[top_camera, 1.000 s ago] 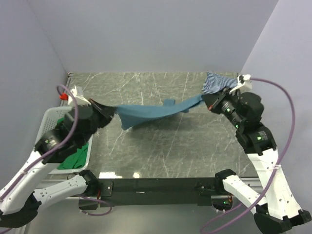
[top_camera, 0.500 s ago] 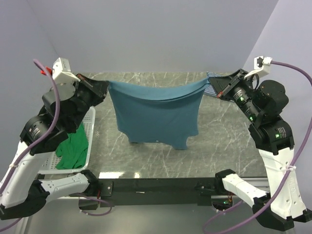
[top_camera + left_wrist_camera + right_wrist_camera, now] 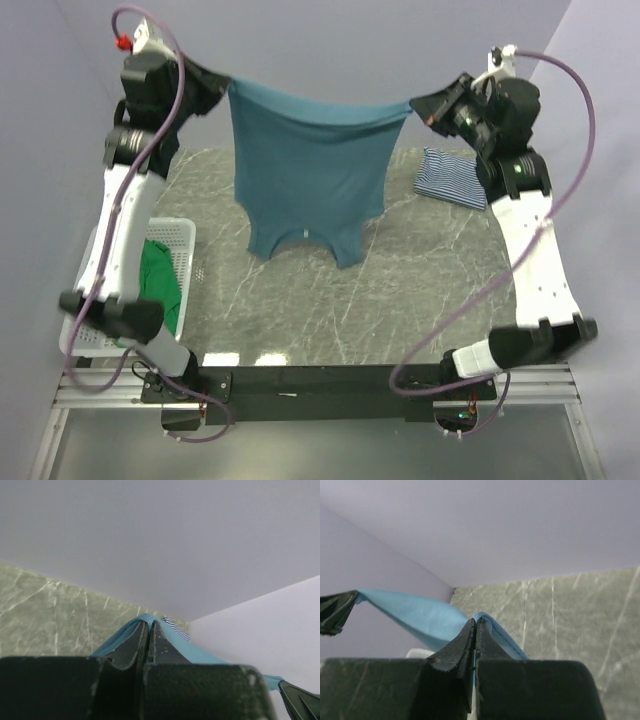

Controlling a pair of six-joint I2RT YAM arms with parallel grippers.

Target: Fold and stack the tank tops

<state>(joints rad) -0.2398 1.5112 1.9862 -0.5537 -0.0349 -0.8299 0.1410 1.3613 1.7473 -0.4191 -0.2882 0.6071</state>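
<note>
Tank tops, three; grippers, two; basket, one. Places are given from the marble table (image 3: 400,290).

- **Near left edge:** white mesh basket (image 3: 182,240) holding the green top (image 3: 160,285), crumpled and partly hidden by the left arm.
- **Above the middle:** teal top (image 3: 310,170) hung upside down. Its hem is stretched between the left gripper (image 3: 222,85) and the right gripper (image 3: 415,105), each pinched tight on a hem corner. Marble shows below it and to both sides.
- **Far right corner:** striped top (image 3: 455,178), folded flat, one edge cut off by the right arm.
</note>
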